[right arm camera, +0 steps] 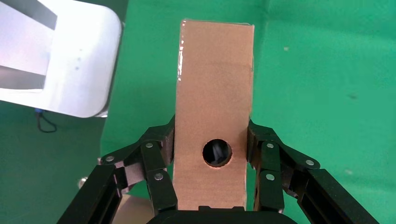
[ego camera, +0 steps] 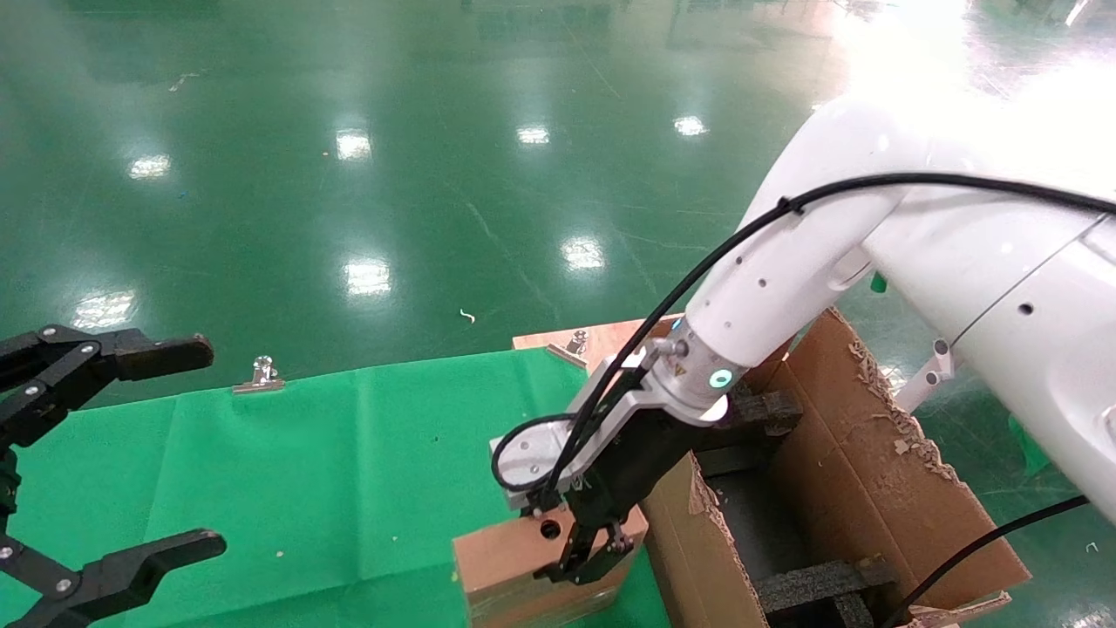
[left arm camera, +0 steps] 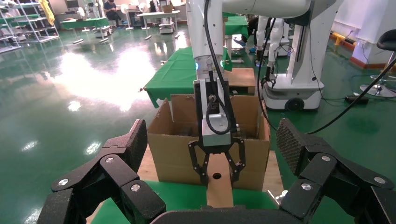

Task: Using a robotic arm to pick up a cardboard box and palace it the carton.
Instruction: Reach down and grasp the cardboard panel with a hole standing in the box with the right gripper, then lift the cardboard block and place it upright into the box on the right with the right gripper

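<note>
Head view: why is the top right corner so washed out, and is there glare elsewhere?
Head view: bright light blows out the white robotic arm; ceiling lights reflect off the glossy green floor. Left wrist view: a similar bright patch on the floor. Right wrist view: the cardboard box evenly lit.

Item count, work area

One cardboard box (ego camera: 510,563); one carton (ego camera: 837,488) with two black foam inserts (ego camera: 819,583) visible; two grippers: left gripper (ego camera: 131,453), right gripper (ego camera: 591,551); two metal binder clips (ego camera: 260,375); one green cloth (ego camera: 331,471).
</note>
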You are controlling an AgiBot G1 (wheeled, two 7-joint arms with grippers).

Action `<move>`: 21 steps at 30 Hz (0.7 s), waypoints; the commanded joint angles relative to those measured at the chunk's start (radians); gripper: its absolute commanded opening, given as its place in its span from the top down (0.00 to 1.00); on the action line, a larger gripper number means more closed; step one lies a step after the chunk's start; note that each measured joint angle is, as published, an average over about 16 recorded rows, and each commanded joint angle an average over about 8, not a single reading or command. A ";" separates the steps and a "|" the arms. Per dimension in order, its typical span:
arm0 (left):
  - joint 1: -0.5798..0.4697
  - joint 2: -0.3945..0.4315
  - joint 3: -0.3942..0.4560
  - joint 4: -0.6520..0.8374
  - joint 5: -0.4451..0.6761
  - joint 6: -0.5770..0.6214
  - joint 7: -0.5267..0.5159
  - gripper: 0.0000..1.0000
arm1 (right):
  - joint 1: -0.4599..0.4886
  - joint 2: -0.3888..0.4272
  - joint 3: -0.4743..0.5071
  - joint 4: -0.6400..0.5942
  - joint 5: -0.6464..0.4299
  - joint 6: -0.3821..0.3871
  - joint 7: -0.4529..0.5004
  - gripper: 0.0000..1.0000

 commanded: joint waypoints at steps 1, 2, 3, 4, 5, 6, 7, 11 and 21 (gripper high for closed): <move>0.000 0.000 0.000 0.000 0.000 0.000 0.000 0.00 | 0.013 0.006 -0.001 0.003 0.003 0.002 -0.002 1.00; 0.000 0.000 0.000 0.000 0.000 0.000 0.000 0.00 | 0.037 0.010 -0.001 -0.002 0.011 0.001 -0.004 1.00; 0.000 0.000 0.000 0.000 0.000 0.000 0.000 0.00 | 0.062 0.014 -0.001 -0.008 0.019 -0.002 -0.008 1.00; 0.000 0.000 0.000 0.000 0.000 0.000 0.000 0.00 | 0.087 0.017 -0.003 -0.016 0.028 -0.003 -0.012 1.00; 0.000 0.000 0.000 0.000 0.000 0.000 0.000 0.00 | 0.113 0.020 -0.005 -0.025 0.038 -0.005 -0.017 1.00; 0.000 0.000 0.000 0.000 0.000 0.000 0.000 0.00 | 0.140 0.022 -0.007 -0.035 0.049 -0.007 -0.022 1.00; 0.000 0.000 0.000 0.000 0.000 0.000 0.000 0.00 | 0.166 0.024 -0.011 -0.045 0.059 -0.008 -0.028 1.00; 0.000 0.000 0.000 0.000 0.000 0.000 0.000 0.00 | 0.264 0.027 -0.034 -0.094 0.102 -0.010 -0.057 1.00; 0.000 0.000 0.000 0.000 0.000 0.000 0.000 0.00 | 0.406 0.021 -0.120 -0.207 0.201 -0.010 -0.130 1.00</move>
